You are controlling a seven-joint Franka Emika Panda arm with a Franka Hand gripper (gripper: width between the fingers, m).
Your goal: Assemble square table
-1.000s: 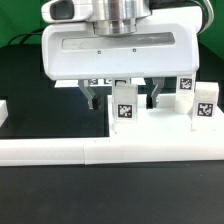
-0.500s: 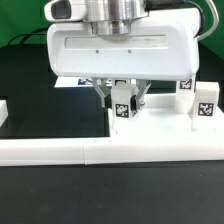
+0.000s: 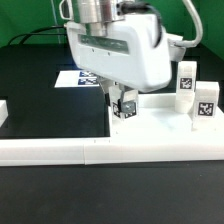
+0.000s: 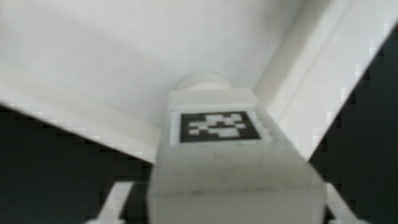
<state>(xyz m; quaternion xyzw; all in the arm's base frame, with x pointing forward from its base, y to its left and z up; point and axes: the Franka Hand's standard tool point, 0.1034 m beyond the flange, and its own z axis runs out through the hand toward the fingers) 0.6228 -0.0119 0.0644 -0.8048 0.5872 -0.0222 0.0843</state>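
My gripper [image 3: 124,99] is shut on a small white tagged leg block [image 3: 125,108], and the hand is turned and tilted over it. The leg is at the near left corner of the white square slab [image 3: 155,128]; I cannot tell if it touches the slab. In the wrist view the leg [image 4: 221,125] fills the middle, between the two fingers [image 4: 118,205]. The slab's rim [image 4: 107,70] lies behind it. Two more tagged legs [image 3: 186,80] [image 3: 205,103] stand upright at the exterior view's right.
The long low white border wall [image 3: 90,151] runs along the front. The marker board [image 3: 78,78] lies behind the hand on the black table. A white block [image 3: 3,108] shows at the exterior view's left edge.
The fingers have closed on the leg block. The hand has since turned and tilted toward the exterior view's right, with the leg in it.
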